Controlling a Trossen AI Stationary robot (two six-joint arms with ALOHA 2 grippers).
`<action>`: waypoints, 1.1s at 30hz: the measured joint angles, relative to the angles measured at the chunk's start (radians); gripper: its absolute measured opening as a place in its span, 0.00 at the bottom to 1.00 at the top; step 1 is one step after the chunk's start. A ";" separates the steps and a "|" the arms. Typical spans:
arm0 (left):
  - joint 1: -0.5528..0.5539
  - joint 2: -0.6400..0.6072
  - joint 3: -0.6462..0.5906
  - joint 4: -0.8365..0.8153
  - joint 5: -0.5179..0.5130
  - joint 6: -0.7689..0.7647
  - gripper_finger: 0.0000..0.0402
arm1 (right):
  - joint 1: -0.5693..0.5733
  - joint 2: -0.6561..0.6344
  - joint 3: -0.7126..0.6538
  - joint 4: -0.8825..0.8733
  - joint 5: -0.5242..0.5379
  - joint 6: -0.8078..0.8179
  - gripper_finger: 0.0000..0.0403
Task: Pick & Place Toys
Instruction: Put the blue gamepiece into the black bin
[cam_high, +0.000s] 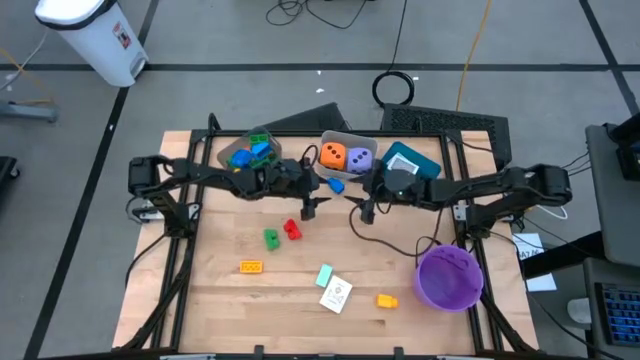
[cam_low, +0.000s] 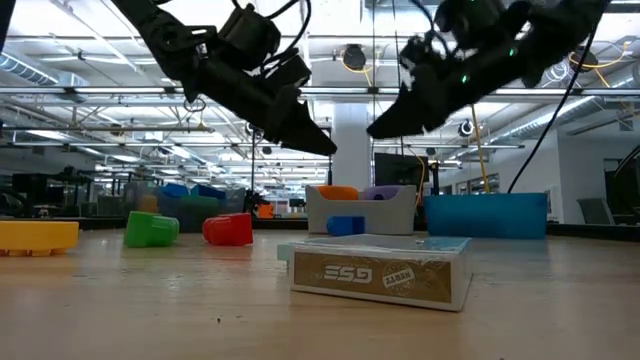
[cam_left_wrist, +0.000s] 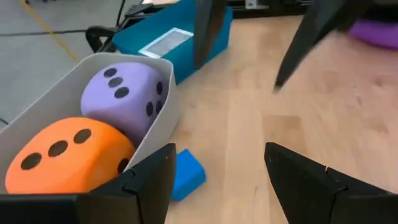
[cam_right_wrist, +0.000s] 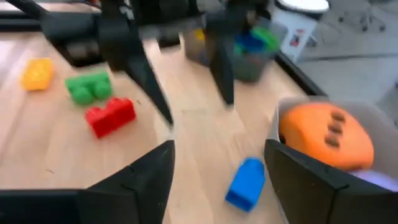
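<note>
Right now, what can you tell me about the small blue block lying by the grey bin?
The blue block is a small, glossy plastic brick with rounded edges, lying flat on the wooden table. It sits just outside the grey bin that holds the orange and purple dice, close to its wall; whether it touches the wall I cannot tell. No gripper holds it: the right gripper hangs open above it, and the left gripper is open nearby.
</note>
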 joint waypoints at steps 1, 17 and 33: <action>0.005 -0.001 0.000 -0.003 0.000 -0.002 0.63 | -0.007 0.033 -0.012 0.046 0.005 0.004 0.63; 0.006 -0.076 0.001 -0.049 0.001 -0.043 0.63 | -0.042 0.468 0.103 0.215 0.131 0.097 0.64; 0.001 -0.082 0.000 -0.073 0.000 -0.037 0.63 | -0.075 0.572 0.143 0.210 0.149 0.134 0.51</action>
